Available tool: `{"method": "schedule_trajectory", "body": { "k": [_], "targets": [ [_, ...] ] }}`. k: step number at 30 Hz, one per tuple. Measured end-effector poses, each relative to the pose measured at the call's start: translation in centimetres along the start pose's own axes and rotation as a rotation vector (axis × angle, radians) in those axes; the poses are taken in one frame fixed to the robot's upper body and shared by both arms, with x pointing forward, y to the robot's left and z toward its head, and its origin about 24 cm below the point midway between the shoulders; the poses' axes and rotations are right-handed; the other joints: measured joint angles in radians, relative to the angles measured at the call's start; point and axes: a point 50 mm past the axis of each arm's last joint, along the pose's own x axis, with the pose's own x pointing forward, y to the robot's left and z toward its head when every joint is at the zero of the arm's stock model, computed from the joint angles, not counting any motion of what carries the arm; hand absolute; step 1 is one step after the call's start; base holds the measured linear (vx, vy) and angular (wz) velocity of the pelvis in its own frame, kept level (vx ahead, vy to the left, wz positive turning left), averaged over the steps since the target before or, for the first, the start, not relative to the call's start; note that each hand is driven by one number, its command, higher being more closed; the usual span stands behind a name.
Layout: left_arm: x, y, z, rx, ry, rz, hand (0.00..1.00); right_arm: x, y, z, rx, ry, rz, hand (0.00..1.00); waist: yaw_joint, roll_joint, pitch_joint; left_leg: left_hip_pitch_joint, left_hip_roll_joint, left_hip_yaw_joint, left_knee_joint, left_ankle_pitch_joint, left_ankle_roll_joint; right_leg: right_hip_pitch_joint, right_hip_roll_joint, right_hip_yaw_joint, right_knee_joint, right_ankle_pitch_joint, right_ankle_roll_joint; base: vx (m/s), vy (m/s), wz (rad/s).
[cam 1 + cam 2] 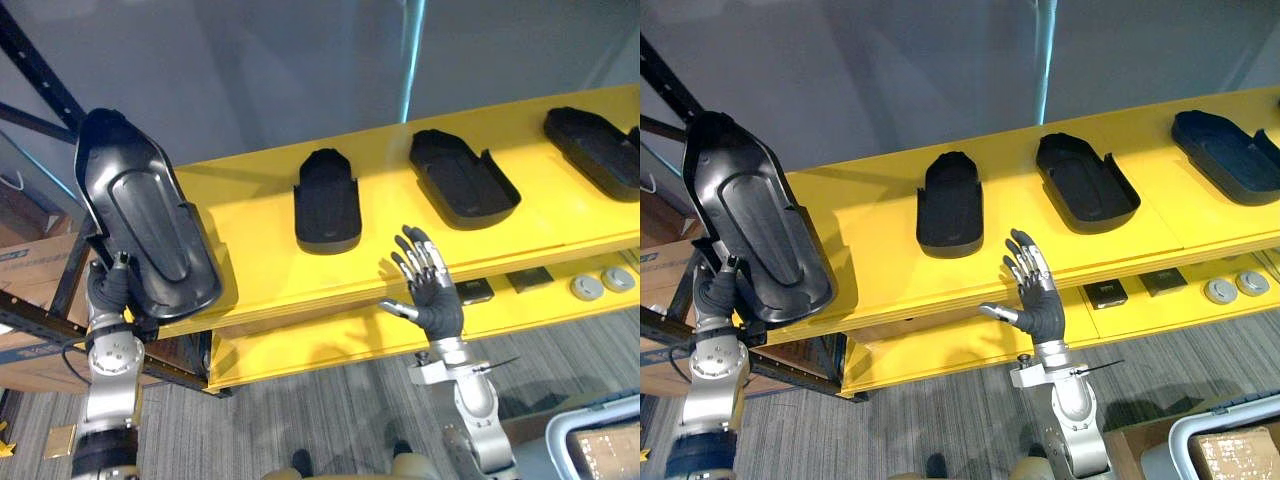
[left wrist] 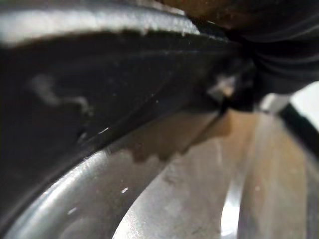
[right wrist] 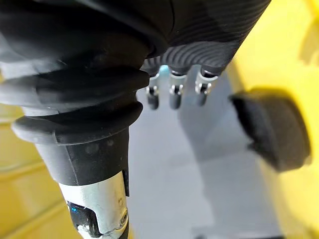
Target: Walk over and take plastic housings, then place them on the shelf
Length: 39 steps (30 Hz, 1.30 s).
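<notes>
left hand point(image 1: 108, 288) pinches plastic housing point(image 1: 145, 225) by its lower end, tilted over yellow shelf's point(image 1: 250, 235) bare left spot for placing; right hand point(image 1: 436, 298) spread, empty.

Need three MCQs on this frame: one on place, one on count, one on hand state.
1. Where is the held housing?
A) at the left end of the shelf
B) on the floor
C) on the lower level
2. How many lying housings on the top level?
A) one
B) three
C) five
3. The right hand is:
A) open, empty
B) shut on a housing
C) flat on the shelf
1 A: left hand grips it there. 2 B: three in a row. 3 A: fingers spread, nothing held.
</notes>
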Motion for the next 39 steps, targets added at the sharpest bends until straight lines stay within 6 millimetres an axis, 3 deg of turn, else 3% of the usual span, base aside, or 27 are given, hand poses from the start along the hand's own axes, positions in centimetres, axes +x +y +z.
{"method": "schedule_trajectory", "body": {
  "k": [3,9,15,26,27,39],
  "targets": [
    [1.6,0.2,-0.9,-0.017,0.112,-0.012,1.00,-0.2,0.1,-0.3,0.001,0.042,0.026,0.00,-0.018,0.014,0.007,-0.001,0.002,0.015,-0.001,0.000,0.000,-0.010,0.002,0.017,0.000,0.003,0.001,0.00,0.001,-0.14],
    [2.0,0.4,-2.9,-0.058,0.289,-0.052,1.00,-0.5,0.2,-0.3,0.056,0.084,0.053,0.00,-0.023,0.046,0.030,-0.002,0.003,0.048,-0.002,0.000,0.000,-0.030,0.005,0.043,0.006,0.007,0.003,-0.01,0.000,-0.12],
    [3.2,2.7,-2.6,-0.066,0.304,-0.055,1.00,-0.3,0.5,1.2,0.082,0.039,0.091,0.00,-0.024,0.048,0.097,-0.038,-0.001,0.057,0.001,0.016,0.002,-0.082,0.000,0.046,0.037,0.005,0.001,-0.03,-0.011,-0.01],
    [3.2,2.4,-2.6,-0.083,0.322,-0.092,1.00,0.4,0.7,2.6,0.063,-0.018,0.127,0.00,-0.020,0.048,0.154,-0.080,-0.004,0.038,0.016,0.022,0.000,-0.124,-0.007,0.025,0.082,-0.010,-0.010,-0.01,-0.015,0.07],
    [3.2,2.4,-2.6,-0.083,0.325,-0.093,0.00,0.4,0.7,2.7,0.061,-0.023,0.131,0.00,-0.020,0.048,0.155,-0.088,-0.004,0.037,0.019,0.022,0.000,-0.132,-0.008,0.025,0.087,-0.011,-0.010,-0.03,-0.019,0.03],
    [4.1,2.2,-1.2,-0.171,0.292,-0.026,0.00,0.7,-0.1,3.5,0.017,-0.056,0.116,0.00,-0.024,0.046,0.188,-0.110,-0.006,0.064,0.032,0.027,-0.002,-0.186,-0.009,0.050,0.145,-0.025,-0.012,-0.02,-0.008,-0.03]
  ]
}}
